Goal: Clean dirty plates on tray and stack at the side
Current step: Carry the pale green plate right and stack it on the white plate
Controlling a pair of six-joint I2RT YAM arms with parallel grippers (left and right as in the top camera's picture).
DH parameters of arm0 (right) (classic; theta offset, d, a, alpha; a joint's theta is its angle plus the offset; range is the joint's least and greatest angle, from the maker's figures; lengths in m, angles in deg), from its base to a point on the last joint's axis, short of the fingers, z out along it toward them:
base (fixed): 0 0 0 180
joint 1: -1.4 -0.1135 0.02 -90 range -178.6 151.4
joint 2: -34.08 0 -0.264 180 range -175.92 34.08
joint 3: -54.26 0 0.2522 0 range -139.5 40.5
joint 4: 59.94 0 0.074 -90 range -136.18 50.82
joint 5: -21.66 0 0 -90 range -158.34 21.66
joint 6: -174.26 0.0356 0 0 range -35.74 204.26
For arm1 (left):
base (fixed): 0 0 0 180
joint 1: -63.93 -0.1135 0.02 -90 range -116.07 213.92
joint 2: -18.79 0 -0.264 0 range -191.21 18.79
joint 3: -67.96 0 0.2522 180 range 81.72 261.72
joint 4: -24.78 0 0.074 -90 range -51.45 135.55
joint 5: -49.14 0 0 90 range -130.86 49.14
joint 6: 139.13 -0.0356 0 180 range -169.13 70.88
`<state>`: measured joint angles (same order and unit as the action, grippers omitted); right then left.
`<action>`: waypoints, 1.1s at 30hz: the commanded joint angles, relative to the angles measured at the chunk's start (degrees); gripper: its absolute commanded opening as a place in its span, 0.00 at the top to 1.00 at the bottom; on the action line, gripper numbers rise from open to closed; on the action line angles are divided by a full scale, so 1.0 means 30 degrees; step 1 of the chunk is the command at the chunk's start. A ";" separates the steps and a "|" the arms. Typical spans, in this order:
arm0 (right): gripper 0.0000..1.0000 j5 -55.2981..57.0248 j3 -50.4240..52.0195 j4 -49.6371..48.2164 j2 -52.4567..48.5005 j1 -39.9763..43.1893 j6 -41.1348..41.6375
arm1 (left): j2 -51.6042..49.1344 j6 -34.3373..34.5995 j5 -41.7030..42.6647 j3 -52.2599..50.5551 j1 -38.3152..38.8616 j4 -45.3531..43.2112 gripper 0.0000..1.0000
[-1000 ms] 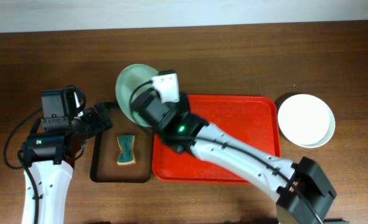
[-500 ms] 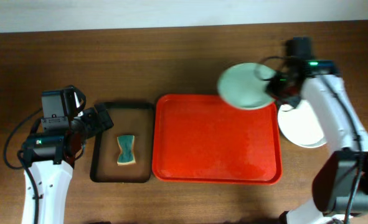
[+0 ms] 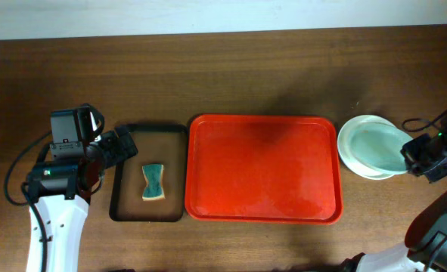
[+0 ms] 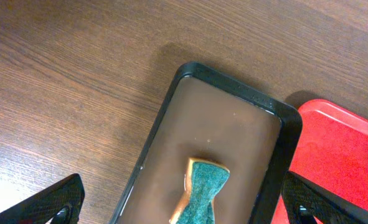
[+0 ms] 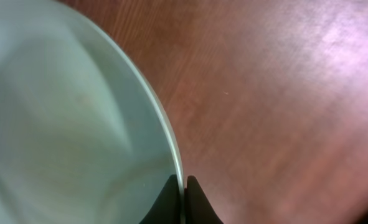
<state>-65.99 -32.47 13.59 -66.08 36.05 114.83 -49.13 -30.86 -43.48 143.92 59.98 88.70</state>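
Even light, blurred right-wrist view

We are seeing the left arm (image 3: 53,219) showing a white link, black joint housings and a black looping cable by the table's left edge. The right arm (image 3: 435,155), near the right edge, is showing black housing, a tiny green light and thin black cable. Fingertips (image 4: 47,205) are appearing black and textured.
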 commanded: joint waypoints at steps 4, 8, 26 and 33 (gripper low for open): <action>0.64 -0.0860 0.1792 -0.1603 0.0342 -0.1093 -0.0124 | 0.0131 0.0197 -0.0066 0.0160 -0.0066 0.0015 0.01; 0.32 -0.1239 0.1792 -0.1311 0.0342 -0.2120 -0.2783 | 0.0131 0.0197 -0.0066 0.0160 -0.0066 0.0015 0.01; 0.01 -0.0066 0.1792 -0.2244 0.0342 -1.1803 -0.6477 | 0.0131 0.0197 -0.0066 0.0160 -0.0066 0.0015 0.01; 0.01 -0.0066 0.1792 -0.2244 0.0342 -1.1795 -0.6477 | 0.0131 0.0197 -0.0066 0.0160 -0.0066 0.0015 0.01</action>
<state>-66.72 -27.21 7.03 -66.06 1.02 95.79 -49.13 -30.86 -43.48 143.92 59.98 88.70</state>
